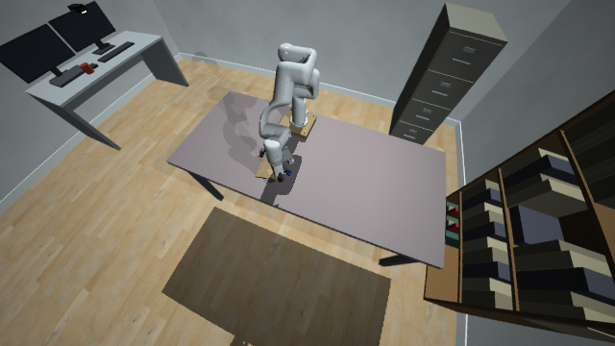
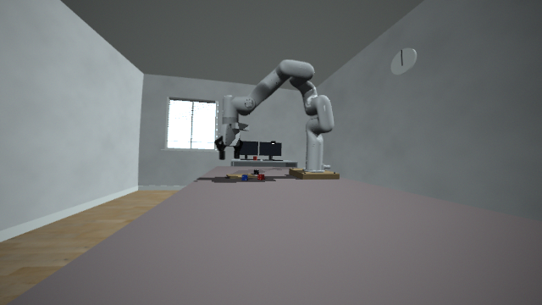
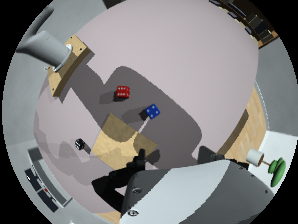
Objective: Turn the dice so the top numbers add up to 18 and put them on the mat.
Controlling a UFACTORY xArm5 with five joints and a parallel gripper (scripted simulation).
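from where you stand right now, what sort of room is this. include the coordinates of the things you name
Probably an office or study: a desk (image 1: 139, 42) with two monitors (image 1: 36, 53) (image 1: 83, 25), a tall filing cabinet (image 1: 415, 91), and a bookcase (image 1: 516, 284) along one side. The robot arm (image 1: 283, 84) (image 2: 267, 85) on the table (image 1: 365, 178) (image 2: 296, 237) hints at a lab too.

Table (image 1: 365, 183) (image 2: 296, 233) (image 3: 200, 50) bears mat (image 1: 262, 171) (image 2: 233, 175) (image 3: 112, 142), base plate (image 1: 311, 126) (image 2: 334, 175) (image 3: 56, 89). All three dice off mat. In wrist view: first die (image 2: 261, 177) (image 3: 123, 92) beyond mat; second die (image 1: 288, 172) (image 2: 245, 177) (image 3: 153, 111) near its right; third die (image 1: 261, 153) (image 2: 256, 172) (image 3: 80, 144) to its left. In exterior view: second die left of first, third behind both.
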